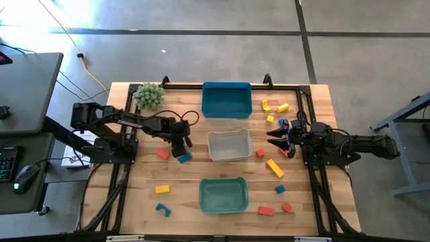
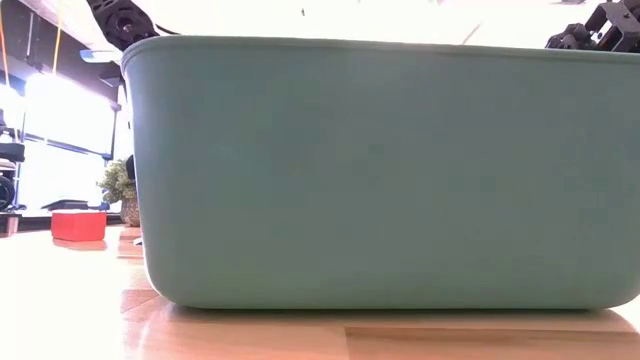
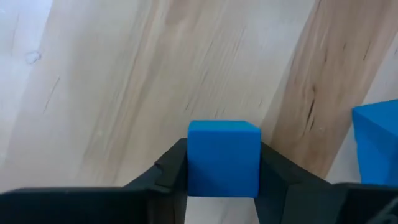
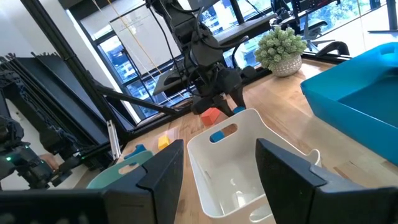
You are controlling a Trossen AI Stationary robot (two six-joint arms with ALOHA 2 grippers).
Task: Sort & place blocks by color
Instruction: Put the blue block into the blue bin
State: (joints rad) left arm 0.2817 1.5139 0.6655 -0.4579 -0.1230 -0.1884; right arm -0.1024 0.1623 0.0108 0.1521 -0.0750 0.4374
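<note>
left gripper (image 1: 180, 149) down on the worktop (image 1: 134, 195) left of the white bin (image 1: 229, 145), fingers pinching a blue cube (image 3: 224, 158) for the blue bin (image 1: 226, 99), right gripper (image 1: 277, 138) waits open, empty, beside the white bin

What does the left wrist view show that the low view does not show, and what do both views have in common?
Only the left wrist view shows the left gripper, with a small blue cube block between its dark fingers just above the wood, and the edge of a second blue block beside it. Only the low view shows the wall of the pale green plastic bin, which fills most of the picture, a small red block and the green spiky plant ball behind it. Both show the light wooden table top.
</note>
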